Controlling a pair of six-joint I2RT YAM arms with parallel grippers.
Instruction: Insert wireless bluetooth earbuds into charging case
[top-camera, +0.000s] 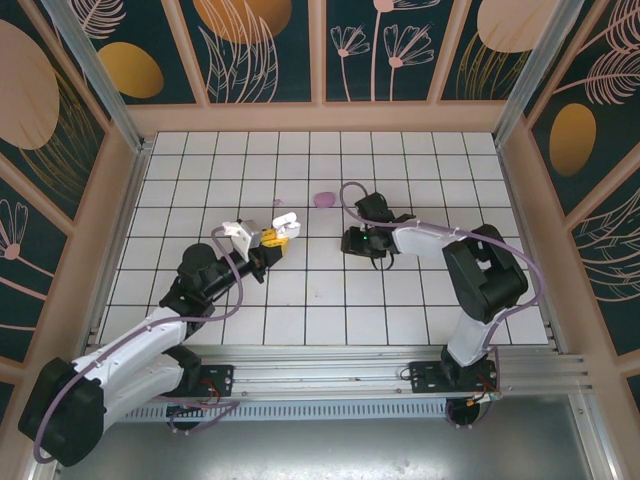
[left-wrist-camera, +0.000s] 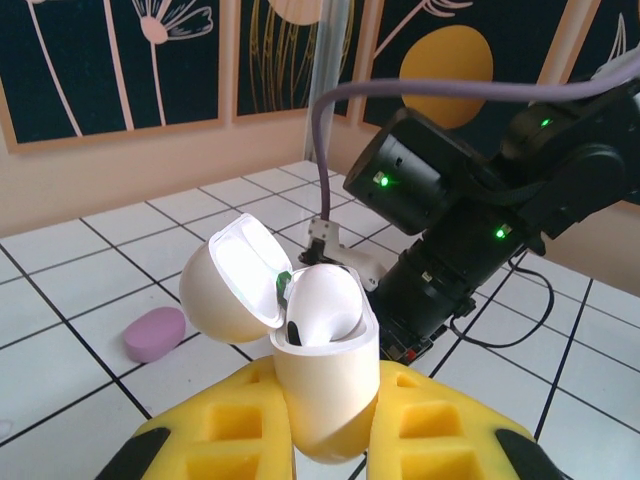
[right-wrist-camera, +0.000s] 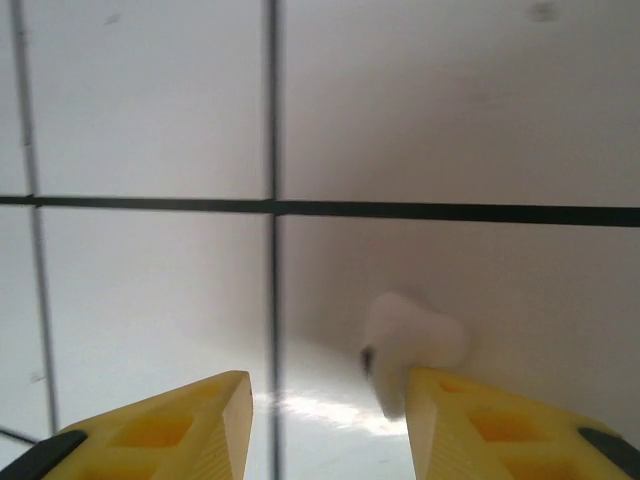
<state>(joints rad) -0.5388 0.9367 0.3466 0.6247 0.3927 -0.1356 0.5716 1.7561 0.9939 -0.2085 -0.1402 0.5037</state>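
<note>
Plainly the coming move turns on how the loose earbud (right-wrist-camera: 412, 342) sits against the right gripper (right-wrist-camera: 328, 385). In the right wrist view the white bud lies on the tiled floor (right-wrist-camera: 150, 120) off-centre, touching the inner tip of the finger on that view's right side, with most of the gap bare beside it. The jaws stand partly apart and grip nothing; the bud meets one finger only. It is blurred, but its rounded head seems to lie away from the wrist and its stem to point back along the finger, so its long axis looks to run with the fingers, not across the gap. A close from here would likely catch it only at the tip's edge unless the gripper first shifts toward that side.

The left gripper (left-wrist-camera: 325, 405) is clamped tight on the charging case (left-wrist-camera: 335, 365), held roughly upright with its lid (left-wrist-camera: 225, 280) swung open; one seated earbud (left-wrist-camera: 325, 300) rests inside. From above, the case sits left of the right gripper, near but apart, so the right arm is nearer the loose bud. A pink pebble-shaped piece (top-camera: 323, 198) lies farther back, off the line between them
</note>
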